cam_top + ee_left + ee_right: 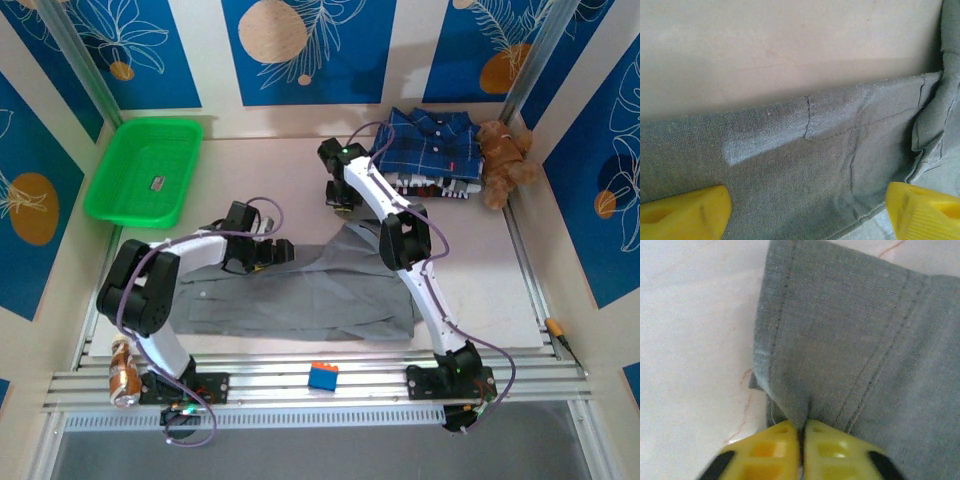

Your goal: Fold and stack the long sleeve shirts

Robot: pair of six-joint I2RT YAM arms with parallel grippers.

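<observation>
Right gripper (801, 432): clenched on the grey shirt (850, 340) at its twelve o'clock edge.
Left gripper (805, 212): spread wide, holding nothing.
Risk: the shallow, one-sided pinch may slip when lifted.

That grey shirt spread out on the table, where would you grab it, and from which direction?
Probably its far edge, from above. The grey shirt lies flat on the table, so nothing sticks up; along that edge, open jaws can press down and bunch a fold between them.
</observation>
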